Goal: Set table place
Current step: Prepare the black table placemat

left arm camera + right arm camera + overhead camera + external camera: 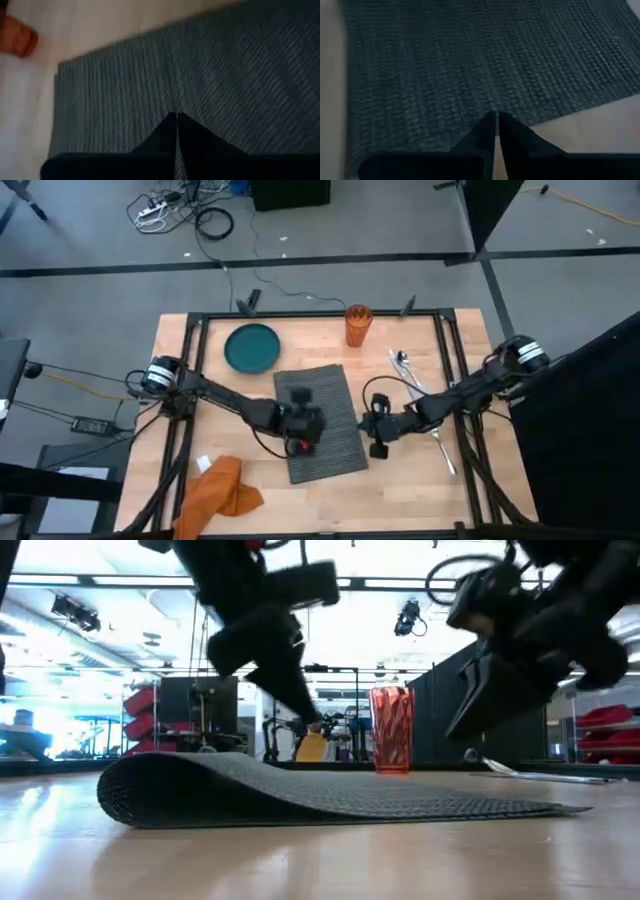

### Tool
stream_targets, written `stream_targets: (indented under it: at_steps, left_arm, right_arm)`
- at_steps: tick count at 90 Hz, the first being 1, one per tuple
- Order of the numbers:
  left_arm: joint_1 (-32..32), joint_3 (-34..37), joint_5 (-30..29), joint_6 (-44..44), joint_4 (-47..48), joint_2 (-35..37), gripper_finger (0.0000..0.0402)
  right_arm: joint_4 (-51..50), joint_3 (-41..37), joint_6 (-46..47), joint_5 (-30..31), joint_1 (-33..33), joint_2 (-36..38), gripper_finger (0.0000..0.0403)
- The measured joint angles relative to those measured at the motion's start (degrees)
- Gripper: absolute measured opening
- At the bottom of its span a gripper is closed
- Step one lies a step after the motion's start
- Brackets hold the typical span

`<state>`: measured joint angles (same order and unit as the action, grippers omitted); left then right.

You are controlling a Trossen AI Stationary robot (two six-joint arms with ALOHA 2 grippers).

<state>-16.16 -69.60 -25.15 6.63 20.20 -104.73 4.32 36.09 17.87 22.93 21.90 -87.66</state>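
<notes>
Overhead, both tools, left [306, 427] and right [378, 426], pressed together, flank the placemat [335, 395], one edge lifted.

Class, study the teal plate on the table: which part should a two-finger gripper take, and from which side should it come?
Probably its raised rim, pinched from above. The teal plate lies flat on the table, so only the rim offers an edge. The side facing the left gripper suits best: that arm is nearer, and the placemat lies that way.
</notes>
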Motion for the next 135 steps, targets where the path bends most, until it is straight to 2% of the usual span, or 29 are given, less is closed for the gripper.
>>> stream_targets:
  at_steps: [23,40,50,67,86,104,118,135]
  left_arm:
    - [0.9,7.3,6.4,0.9,-21.0,0.0,0.0]
    - [1.9,12.9,6.8,4.5,-26.4,0.1,0.0]
    - [2.5,16.6,6.9,6.1,-30.3,0.1,0.0]
    - [2.7,20.9,6.9,7.9,-37.1,0.1,0.0]
    - [2.7,21.5,7.9,8.9,-37.8,0.1,0.0]
    - [2.7,21.4,7.9,8.7,-43.9,-0.1,0.0]
    - [3.4,19.9,8.4,8.6,-47.6,-4.6,0.0]
    - [3.8,16.3,8.6,8.8,-47.8,-10.5,0.0]
  right_arm:
    - [9.2,-0.6,1.1,0.3,-1.0,-9.2,0.0]
    - [7.7,-0.7,1.0,-0.3,-1.0,-6.8,0.0]
    - [10.4,-0.7,-0.5,-0.3,-1.3,-5.3,0.0]
    - [12.8,-0.6,-1.0,-0.2,-2.9,-8.8,0.0]
    - [17.2,-0.4,0.3,-0.6,-3.6,-14.3,0.0]
    - [15.0,-0.7,-0.7,-0.4,-3.6,-11.0,0.0]
    - [16.3,-0.6,-2.8,-0.4,-4.2,-7.3,0.0]
    - [16.5,-0.6,-2.9,-0.7,-5.2,-9.8,0.0]
